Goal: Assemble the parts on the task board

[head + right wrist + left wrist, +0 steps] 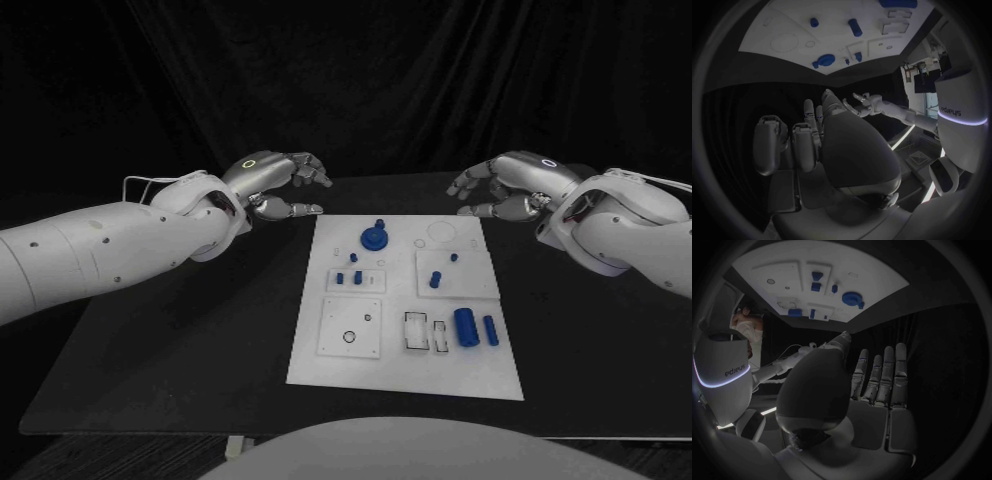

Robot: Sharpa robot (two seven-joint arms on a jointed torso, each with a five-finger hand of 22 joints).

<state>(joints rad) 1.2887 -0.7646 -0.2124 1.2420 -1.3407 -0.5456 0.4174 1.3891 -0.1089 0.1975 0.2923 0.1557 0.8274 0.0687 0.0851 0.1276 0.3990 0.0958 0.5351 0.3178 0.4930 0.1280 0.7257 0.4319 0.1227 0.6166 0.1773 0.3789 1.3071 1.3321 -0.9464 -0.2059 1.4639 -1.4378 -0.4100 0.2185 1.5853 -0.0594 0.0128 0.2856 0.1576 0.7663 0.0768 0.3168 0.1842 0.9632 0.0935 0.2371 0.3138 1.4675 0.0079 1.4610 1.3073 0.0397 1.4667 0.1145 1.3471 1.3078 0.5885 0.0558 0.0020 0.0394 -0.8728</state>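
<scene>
The white task board (405,372) lies in the middle of the black table. A round blue part (374,238) sits near its far edge, and small blue parts (348,277) stand in the middle blocks. A thick blue cylinder (466,326) and a thinner one (490,330) lie at the near right. My left hand (274,186) hovers beyond the board's far left corner, fingers apart and holding nothing. My right hand (503,186) hovers beyond the far right corner, fingers loosely bent, also holding nothing. The left wrist view shows the left hand (876,390) with straight fingers, the board (873,275) beyond it.
Bare black tabletop (173,340) surrounds the board on both sides. A dark curtain closes off the back. The right wrist view shows the right hand (817,150), the board (836,37) with the round blue part (824,59), and my left hand (865,102) opposite.
</scene>
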